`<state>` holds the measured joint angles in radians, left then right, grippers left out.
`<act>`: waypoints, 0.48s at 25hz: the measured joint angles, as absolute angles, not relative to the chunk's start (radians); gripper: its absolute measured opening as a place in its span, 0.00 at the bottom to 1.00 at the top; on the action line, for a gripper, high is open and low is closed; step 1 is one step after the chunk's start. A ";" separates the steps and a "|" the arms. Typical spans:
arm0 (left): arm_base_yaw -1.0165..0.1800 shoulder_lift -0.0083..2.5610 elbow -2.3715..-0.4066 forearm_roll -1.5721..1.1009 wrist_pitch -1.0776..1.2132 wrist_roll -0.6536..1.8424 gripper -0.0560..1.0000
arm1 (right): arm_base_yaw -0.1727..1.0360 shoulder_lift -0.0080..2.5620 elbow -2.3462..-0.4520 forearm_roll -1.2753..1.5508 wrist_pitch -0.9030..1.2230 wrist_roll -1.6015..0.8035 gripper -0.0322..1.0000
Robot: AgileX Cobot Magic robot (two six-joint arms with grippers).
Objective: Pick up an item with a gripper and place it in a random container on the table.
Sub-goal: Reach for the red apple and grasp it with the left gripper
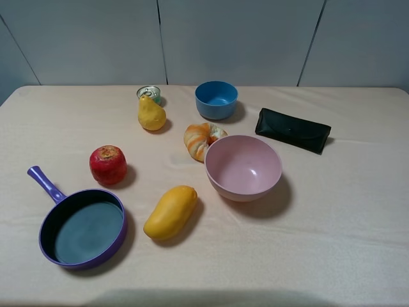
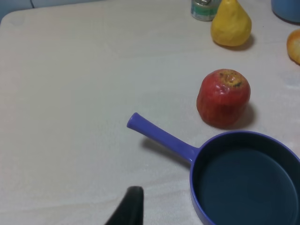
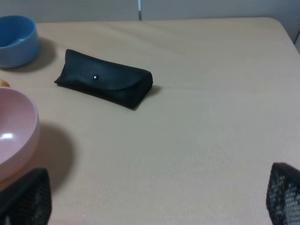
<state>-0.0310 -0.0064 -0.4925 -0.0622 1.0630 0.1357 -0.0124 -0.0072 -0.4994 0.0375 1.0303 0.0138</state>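
Apple sits upright on the table, just beside the purple pan, ungripped; a short carry is judged. Left claw shows one fingertip only, so its opening cannot be told. Right claw stands wide apart, empty, high above the table.

Matt, faintly creased beige cloth over table. Smooth glossy plastic: pink bowl, blue bowl, purple frying pan with duller dark inside. Matt, slightly rough red apple. Shiny metal tin can. Matt black leather-like case, small metal stud.
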 joint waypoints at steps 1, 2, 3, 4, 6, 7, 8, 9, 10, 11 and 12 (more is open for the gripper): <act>-0.031 -0.006 -0.493 -0.062 1.063 0.136 0.96 | -0.012 -0.007 -0.499 0.037 1.030 0.014 0.70; -0.031 -0.006 -0.493 -0.062 1.063 0.136 0.96 | -0.012 -0.007 -0.499 0.037 1.030 0.014 0.70; -0.031 -0.006 -0.493 -0.062 1.063 0.136 0.96 | -0.012 -0.007 -0.499 0.037 1.030 0.014 0.70; -0.031 -0.006 -0.493 -0.062 1.063 0.136 0.96 | -0.012 -0.007 -0.499 0.037 1.030 0.014 0.70; -0.031 -0.006 -0.493 -0.062 1.063 0.136 0.96 | -0.012 -0.007 -0.499 0.037 1.030 0.014 0.70; -0.031 -0.006 -0.493 -0.062 1.063 0.134 0.96 | -0.012 -0.007 -0.499 0.037 1.030 0.014 0.70; -0.031 -0.007 -0.493 -0.062 1.063 0.134 0.96 | -0.012 -0.007 -0.499 0.037 1.030 0.014 0.70; -0.031 -0.007 -0.495 -0.062 1.063 0.129 0.96 | -0.012 -0.007 -0.499 0.037 1.030 0.014 0.70; -0.031 -0.007 -0.500 -0.062 1.063 0.127 0.96 | -0.012 -0.007 -0.499 0.037 1.030 0.014 0.70; -0.031 -0.007 -0.509 -0.062 1.063 0.126 0.96 | -0.012 -0.007 -0.499 0.037 1.030 0.014 0.70; -0.031 -0.006 -0.520 -0.062 1.063 0.125 0.96 | -0.012 -0.007 -0.499 0.037 1.030 0.014 0.70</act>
<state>-0.0310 -0.0055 -0.5201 -0.0622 1.0630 0.1248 -0.0124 -0.0072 -0.4994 0.0375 1.0303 0.0138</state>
